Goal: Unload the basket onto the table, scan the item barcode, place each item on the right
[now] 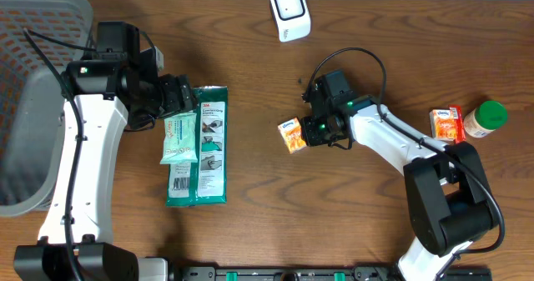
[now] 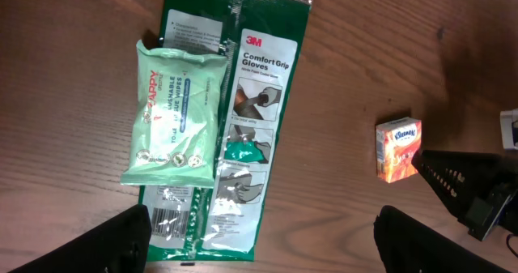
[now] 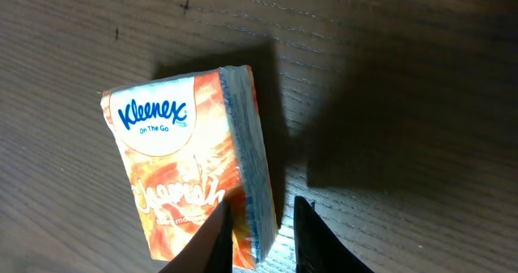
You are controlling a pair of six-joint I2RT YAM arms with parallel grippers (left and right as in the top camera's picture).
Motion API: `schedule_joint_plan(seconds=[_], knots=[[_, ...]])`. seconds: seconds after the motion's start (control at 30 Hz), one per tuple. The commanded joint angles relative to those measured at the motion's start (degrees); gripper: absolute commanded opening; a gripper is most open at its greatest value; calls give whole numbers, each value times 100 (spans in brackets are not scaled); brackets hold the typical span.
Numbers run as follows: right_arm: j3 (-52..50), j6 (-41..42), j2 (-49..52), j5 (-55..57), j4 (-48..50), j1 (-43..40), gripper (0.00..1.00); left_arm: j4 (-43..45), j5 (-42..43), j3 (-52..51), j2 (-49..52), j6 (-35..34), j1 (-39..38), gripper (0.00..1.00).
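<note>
A small orange Kleenex tissue pack (image 1: 291, 134) lies on the brown wooden table (image 1: 250, 223), mid-table below a white barcode scanner (image 1: 289, 12). The right gripper (image 3: 261, 206) straddles the pack's lower corner with jaws narrowed; whether it is clamped cannot be told. The left gripper (image 2: 263, 215) hovers spread wide over a mint-green wipes packet (image 2: 172, 115) lying on a green glove package (image 2: 243, 119).

Tissue pk (image 3: 182, 176): "Kleenex On The Go". Glove pk (image 2: 261, 103): "3M Comfort Grip Gloves".
</note>
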Motion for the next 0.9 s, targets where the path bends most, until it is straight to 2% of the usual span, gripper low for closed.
schedule_joint_plan(seconds=[0.0, 0.37, 0.87], knots=[[7, -81, 131, -39, 9, 44, 20, 0, -79, -9, 20, 72, -9, 89], [433, -79, -227, -168, -35, 42, 34, 0, -79, -9, 20, 72, -9, 89], [234, -79, -188, -33, -116, 133, 34, 0, -79, -9, 20, 72, -9, 89]])
